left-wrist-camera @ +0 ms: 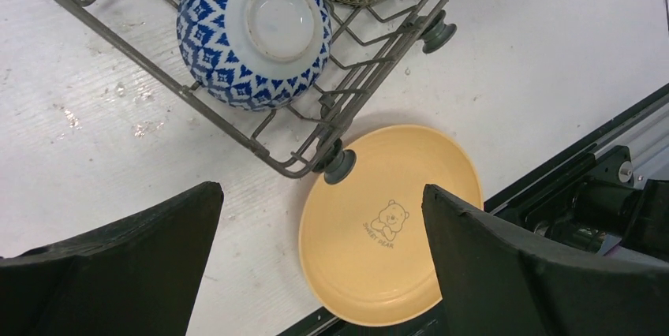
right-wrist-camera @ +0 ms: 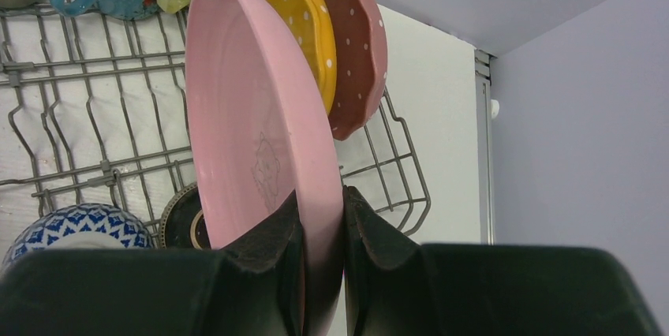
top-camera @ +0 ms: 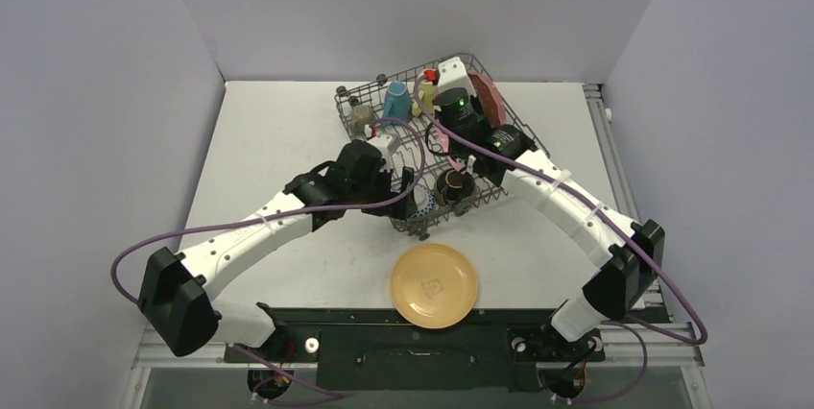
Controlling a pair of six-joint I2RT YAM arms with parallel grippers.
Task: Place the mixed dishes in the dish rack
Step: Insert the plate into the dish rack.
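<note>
The slotting of the pink round ceramic plate (right-wrist-camera: 252,115) into the grey wire dish rack (top-camera: 419,222) is judged in hand. Its rim is pinched upright between the right gripper (right-wrist-camera: 322,210) fingers, the plate's body rising beyond them. Lowering between tines is called for next. The left gripper (left-wrist-camera: 319,194) is held spread wide, with the tan round plate (left-wrist-camera: 394,249) lying below its fingers.

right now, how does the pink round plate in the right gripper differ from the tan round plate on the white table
The pink round plate stands on edge over the grey wire dish rack; the tan round plate lies flat on the white table outside it. The right gripper clamps the pink one; nothing holds the tan one. Both have a small drawing in the middle.
</note>
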